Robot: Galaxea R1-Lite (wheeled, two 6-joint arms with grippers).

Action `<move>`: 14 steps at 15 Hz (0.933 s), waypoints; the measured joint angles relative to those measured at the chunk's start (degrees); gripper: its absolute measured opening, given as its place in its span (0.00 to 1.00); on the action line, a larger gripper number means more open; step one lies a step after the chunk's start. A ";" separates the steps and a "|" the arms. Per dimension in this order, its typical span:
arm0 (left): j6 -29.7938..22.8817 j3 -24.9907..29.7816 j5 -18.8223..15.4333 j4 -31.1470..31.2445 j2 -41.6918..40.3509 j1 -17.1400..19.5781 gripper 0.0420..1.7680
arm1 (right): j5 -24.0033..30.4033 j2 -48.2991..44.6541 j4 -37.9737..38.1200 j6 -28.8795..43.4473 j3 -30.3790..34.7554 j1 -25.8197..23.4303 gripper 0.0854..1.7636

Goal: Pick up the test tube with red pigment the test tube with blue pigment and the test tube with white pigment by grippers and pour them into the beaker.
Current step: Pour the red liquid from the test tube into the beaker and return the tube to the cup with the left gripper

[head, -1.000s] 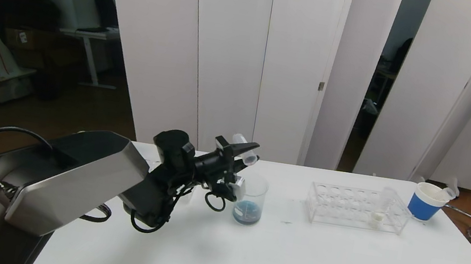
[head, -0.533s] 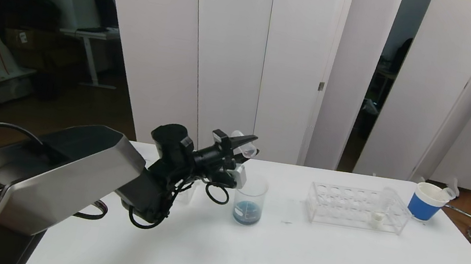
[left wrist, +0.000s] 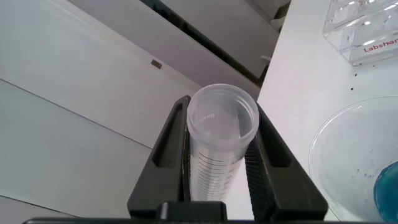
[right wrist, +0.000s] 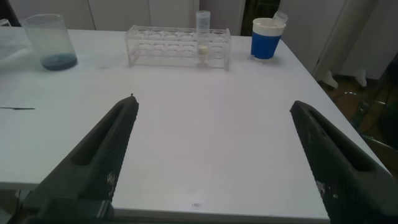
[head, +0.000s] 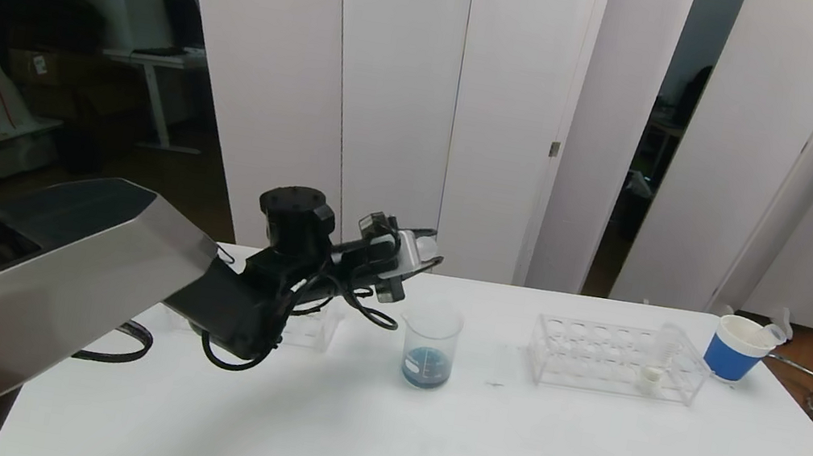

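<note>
Left tool (head: 415, 248) is raised above the tabletop (head: 421, 442), up and a little to the left of the beaker (head: 430, 344), and its two black fingers (left wrist: 266, 155) are clamped on an empty clear test tube (left wrist: 219, 137). This tube shows printed graduation marks and its open mouth is turned toward the wrist camera; I see no liquid inside it. The beaker stands upright on the tabletop, with blue liquid at its bottom. To the right of it there is a clear tube rack (head: 614, 359), and the test tube with white pigment (right wrist: 202, 37) stands upright in the rack, near its right end, with cream-white liquid low in the tube. A blue-and-white paper cup (head: 737, 347) stands just beside the right end of the rack. Right tool (right wrist: 211, 162) is low over the near edge of the tabletop, well apart from the rack, with its fingers spread wide and holding nothing.
</note>
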 joint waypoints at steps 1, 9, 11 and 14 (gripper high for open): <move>-4.17 -0.72 1.73 3.50 -1.07 0.09 0.31 | 0.02 0.00 0.00 -0.02 0.00 0.00 0.99; -33.13 -5.44 23.06 18.51 -7.28 0.16 0.31 | 0.02 0.00 0.00 0.00 0.00 0.00 0.99; -39.38 -6.51 30.39 22.11 -8.41 0.13 0.31 | 0.00 0.00 0.02 0.00 0.00 0.00 0.99; -43.61 -6.81 37.58 24.39 -9.81 0.30 0.31 | 0.00 0.00 0.00 0.00 0.00 0.00 0.99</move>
